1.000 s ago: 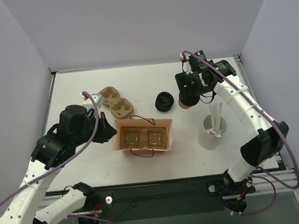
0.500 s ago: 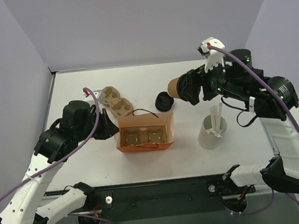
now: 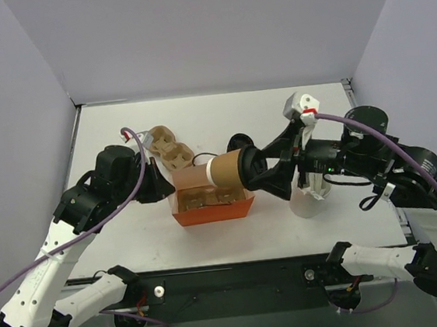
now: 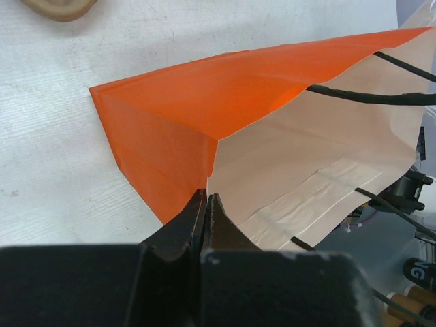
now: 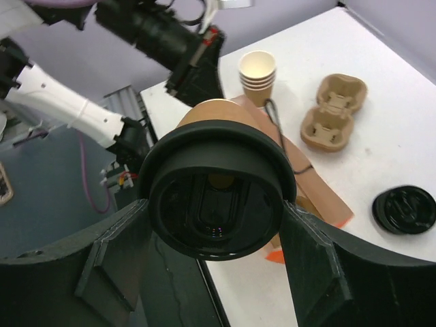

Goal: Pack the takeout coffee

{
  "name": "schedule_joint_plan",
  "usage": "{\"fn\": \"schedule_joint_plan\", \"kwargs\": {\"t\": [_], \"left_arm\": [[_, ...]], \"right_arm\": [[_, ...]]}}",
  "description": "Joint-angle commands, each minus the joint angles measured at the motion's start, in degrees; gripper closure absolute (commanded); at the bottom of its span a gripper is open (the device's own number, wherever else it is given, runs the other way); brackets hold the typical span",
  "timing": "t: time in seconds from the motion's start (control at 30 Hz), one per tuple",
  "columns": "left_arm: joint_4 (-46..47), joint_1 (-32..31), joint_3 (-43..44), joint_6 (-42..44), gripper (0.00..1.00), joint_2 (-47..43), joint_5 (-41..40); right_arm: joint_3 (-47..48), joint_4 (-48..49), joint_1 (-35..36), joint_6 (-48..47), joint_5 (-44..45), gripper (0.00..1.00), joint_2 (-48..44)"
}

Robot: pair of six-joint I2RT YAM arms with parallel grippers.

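Right pincer [image 5: 214,225] clamped on lidded coffee cup [image 3: 224,169], held sideways over bag [image 3: 208,211]; left pincer [image 4: 206,204] pinched on bag rim. Risk: tipped cup could leak or catch rim.

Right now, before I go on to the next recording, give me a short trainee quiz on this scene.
1. True or false: the left gripper is shut on the orange bag's edge.
2. The right gripper holds: A the white cup, B the takeout coffee, C the cardboard carrier.
3. Is the coffee held upright or on its side?
Key: 1 true; 2 B; 3 on its side.
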Motion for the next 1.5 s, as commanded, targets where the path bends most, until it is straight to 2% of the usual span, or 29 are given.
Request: {"fn": "schedule_joint_plan", "kwargs": {"t": [0.0, 0.13, 0.3, 0.43, 0.5, 0.77, 1.0, 1.13, 1.23, 1.47], "left_arm": [[5.4, 0.2, 0.1, 2.5, 1.0, -1.7, 1.1], [6.6, 0.3, 0.1, 3.9, 1.0, -1.8, 1.9], [11.7, 0.3, -3.7, 6.5, 1.0, -6.1, 4.3], [22.3, 0.3, -10.8, 9.0, 1.0, -10.9, 6.9], [24.5, 0.3, -12.2, 9.0, 1.0, -10.9, 8.3], [28.9, 0.3, -13.7, 8.7, 1.0, -10.5, 12.1], [28.0, 0.3, -18.5, 9.0, 1.0, -13.0, 14.7], [28.7, 0.3, -20.8, 8.8, 1.0, -14.2, 15.7], [26.9, 0.3, -20.7, 7.6, 1.0, -14.5, 15.1], [22.3, 0.2, -21.5, 5.3, 1.0, -19.3, 12.2]], "right_arm": [[1.3, 3.4, 7.3, -5.1, 1.9, 0.52, 4.7], [2.9, -1.1, 16.6, -10.3, 13.0, 0.52, 9.8], [2.5, -2.9, 19.3, -13.3, 24.3, 0.55, 12.5], [-1.0, -3.6, 22.1, -19.8, 31.8, 0.56, 13.8], [-2.5, -4.1, 23.1, -22.2, 35.0, 0.56, 14.1], [-9.3, -4.7, 24.3, -30.2, 39.0, 0.57, 14.5], [-16.0, 0.2, 24.6, -33.1, 43.4, 0.59, 15.5], [-22.5, 5.3, 24.7, -33.5, 43.8, 0.59, 14.2], [-24.2, 6.2, 25.5, -32.9, 43.0, 0.59, 14.6], [-27.0, 8.3, 28.7, -31.0, 47.7, 0.59, 15.0]]}}
